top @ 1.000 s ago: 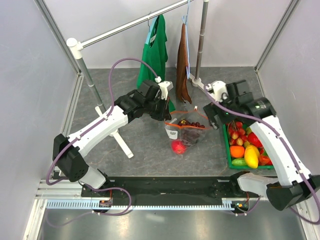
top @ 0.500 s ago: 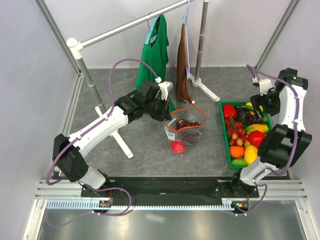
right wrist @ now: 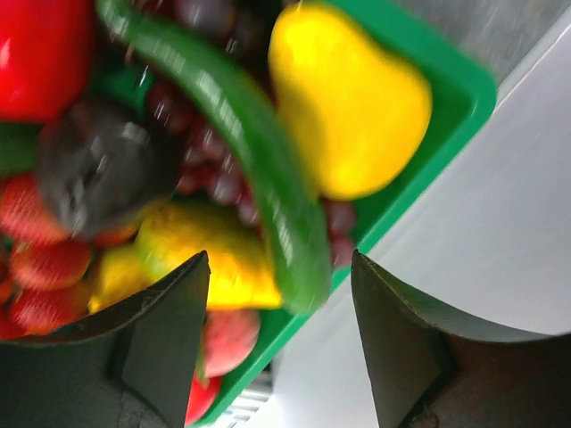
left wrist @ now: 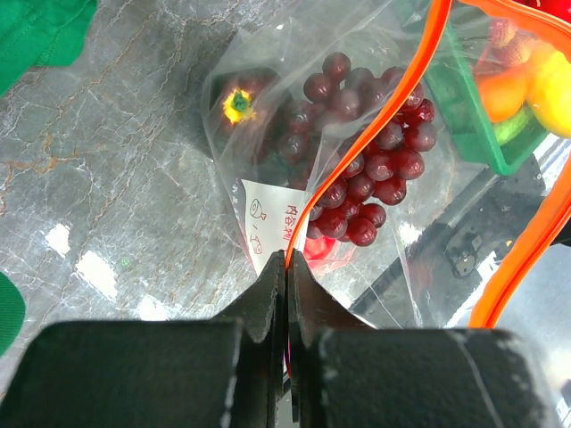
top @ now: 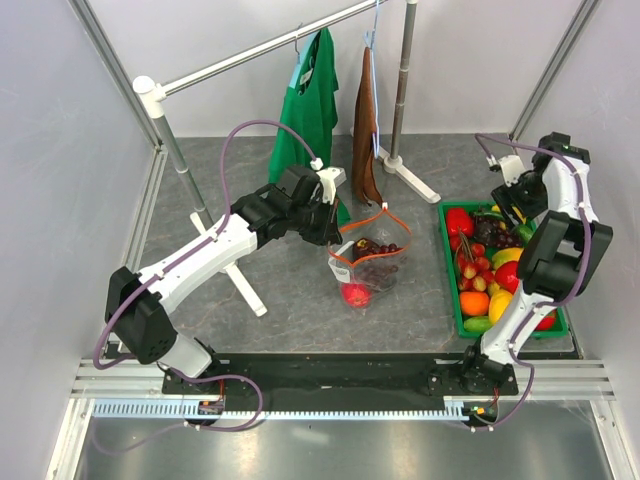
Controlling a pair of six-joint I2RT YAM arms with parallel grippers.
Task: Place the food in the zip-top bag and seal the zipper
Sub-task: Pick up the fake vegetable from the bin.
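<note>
- My left claw (left wrist: 287, 265) pinches the zipper (left wrist: 355, 153) of the zip-top bag (left wrist: 268, 98).
- Its white label (left wrist: 270, 218): red scribbles, unreadable.
- My right claw (right wrist: 278, 294) gapes empty over the green tray (right wrist: 451, 85).

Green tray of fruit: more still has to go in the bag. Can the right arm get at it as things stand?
Probably yes. The right gripper hangs over the green tray's far end with jaws open and empty; the yellow pear and long green vegetable lie uncovered below it.
</note>
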